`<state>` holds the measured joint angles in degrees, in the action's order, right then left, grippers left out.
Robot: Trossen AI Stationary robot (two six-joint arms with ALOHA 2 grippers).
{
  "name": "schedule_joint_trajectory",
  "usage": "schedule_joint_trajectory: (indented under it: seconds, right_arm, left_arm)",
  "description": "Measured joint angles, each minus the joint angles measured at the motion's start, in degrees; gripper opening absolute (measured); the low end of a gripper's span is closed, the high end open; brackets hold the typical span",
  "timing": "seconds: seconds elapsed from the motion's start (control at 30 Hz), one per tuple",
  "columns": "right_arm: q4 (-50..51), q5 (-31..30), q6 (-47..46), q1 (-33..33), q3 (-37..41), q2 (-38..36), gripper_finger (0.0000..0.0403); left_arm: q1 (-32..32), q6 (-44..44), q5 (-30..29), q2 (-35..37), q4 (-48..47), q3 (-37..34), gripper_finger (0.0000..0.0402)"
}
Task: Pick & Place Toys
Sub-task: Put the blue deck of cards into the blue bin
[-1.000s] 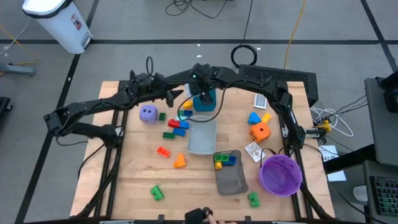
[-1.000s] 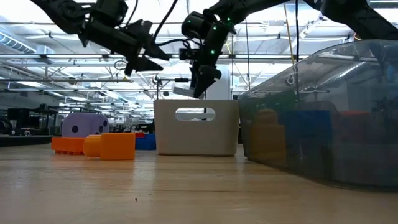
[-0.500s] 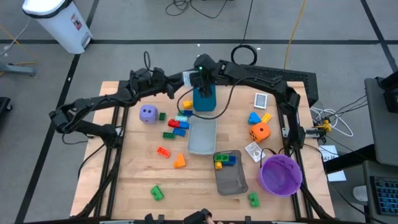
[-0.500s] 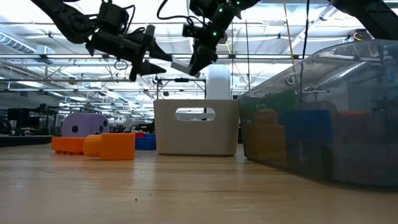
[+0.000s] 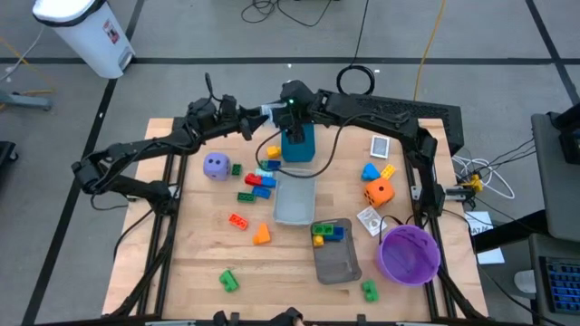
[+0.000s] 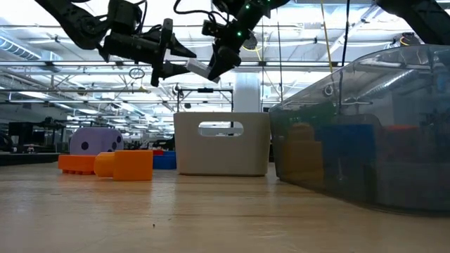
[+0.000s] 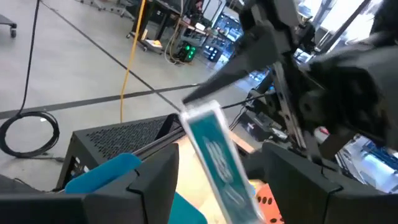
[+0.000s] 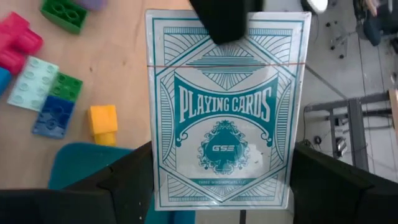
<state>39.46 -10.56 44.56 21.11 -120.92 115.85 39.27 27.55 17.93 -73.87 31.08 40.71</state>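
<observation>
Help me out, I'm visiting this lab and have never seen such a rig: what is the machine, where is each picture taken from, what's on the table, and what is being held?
These are two dark robot arms at a wooden table. One picture looks straight down, one looks level across the tabletop, and two come from cameras on the arms' wrists. On the table lie small coloured bricks, a purple die, an orange die, two grey trays and a purple bowl. Above the table's far side, the right tool grips a pack of playing cards. The left tool is open, its fingers either side of the pack's free end.
</observation>
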Motion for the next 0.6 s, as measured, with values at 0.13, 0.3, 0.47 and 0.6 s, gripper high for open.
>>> schedule_joint_trajectory:
  seconds: [0.13, 0.3, 0.47, 0.6]
  right_arm:
    - [-0.75, -0.04, 1.00, -0.91, 0.00, 0.00, 0.0302]
    - [-1.35, -1.70, 1.18, -1.41, 0.00, 0.00, 0.0309]
    - [-1.57, -2.30, 1.38, -1.37, -0.02, 0.00, 0.0308]
    - [-1.66, -2.47, 1.44, -1.38, -0.02, 0.00, 0.0321]
  left_arm:
    - [-0.02, 0.01, 0.07, 0.00, -0.15, 0.56, 0.0226]
    - [-0.03, -1.11, 0.18, 0.00, -4.76, 3.22, 0.0173]
    - [-0.67, -2.53, -0.52, 0.00, -7.37, 4.83, 0.0120]
    - [-0.52, -2.67, -0.27, 0.00, -7.61, 4.83, 0.0102]
